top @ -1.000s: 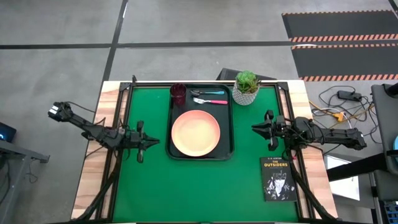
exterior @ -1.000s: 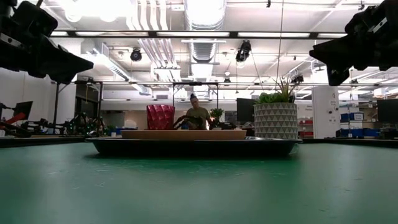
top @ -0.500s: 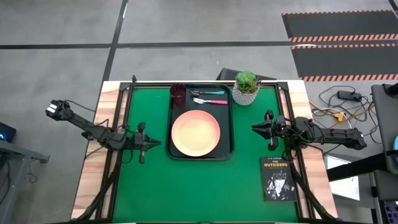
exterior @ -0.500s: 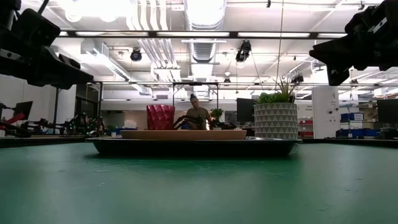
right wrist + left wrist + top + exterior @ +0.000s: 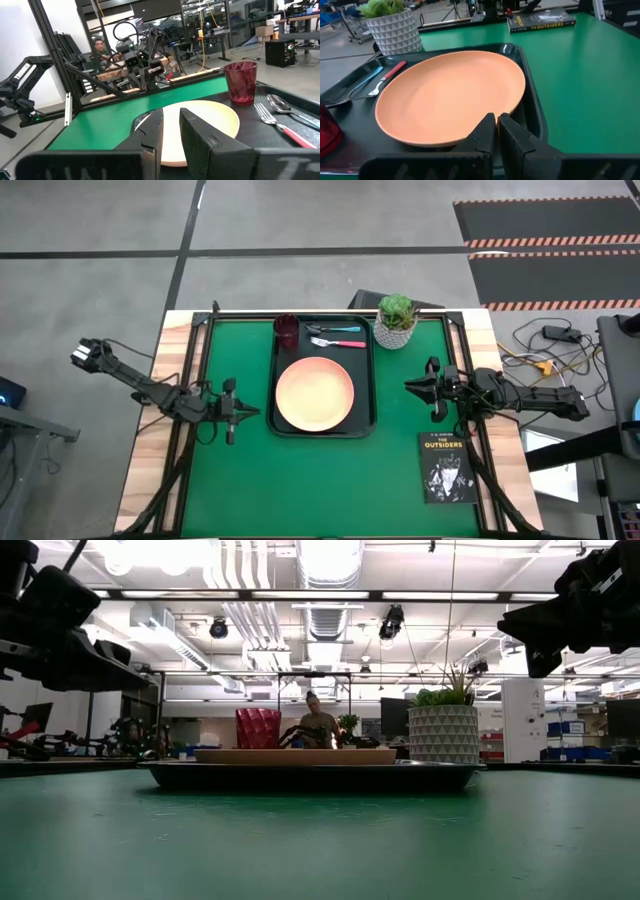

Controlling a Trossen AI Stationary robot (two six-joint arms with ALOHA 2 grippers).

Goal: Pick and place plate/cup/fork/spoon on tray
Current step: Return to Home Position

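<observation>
The dark tray (image 5: pixel 366 425) lies at the table's middle. On it rest the salmon-pink plate (image 5: pixel 314 394), the maroon cup (image 5: pixel 287 330) at the far left corner, the blue-handled spoon (image 5: pixel 335 329) and the pink-handled fork (image 5: pixel 338 342) side by side at the far end. My left gripper (image 5: pixel 255 411) is shut and empty, just left of the tray's near left part, above the table; its wrist view shows the fingertips (image 5: pixel 496 120) pointing at the plate (image 5: pixel 450 95). My right gripper (image 5: pixel 408 385) hovers right of the tray, empty, its fingers (image 5: pixel 171 114) a narrow gap apart.
A white pot with a green plant (image 5: pixel 396 320) stands just beyond the tray's far right corner. A black book (image 5: pixel 447 467) lies at the near right. Green table surface shows left, right and near of the tray. A person sits far behind the table (image 5: pixel 318 725).
My left gripper has come down, staying shut. The tableware on the tray has kept still.
</observation>
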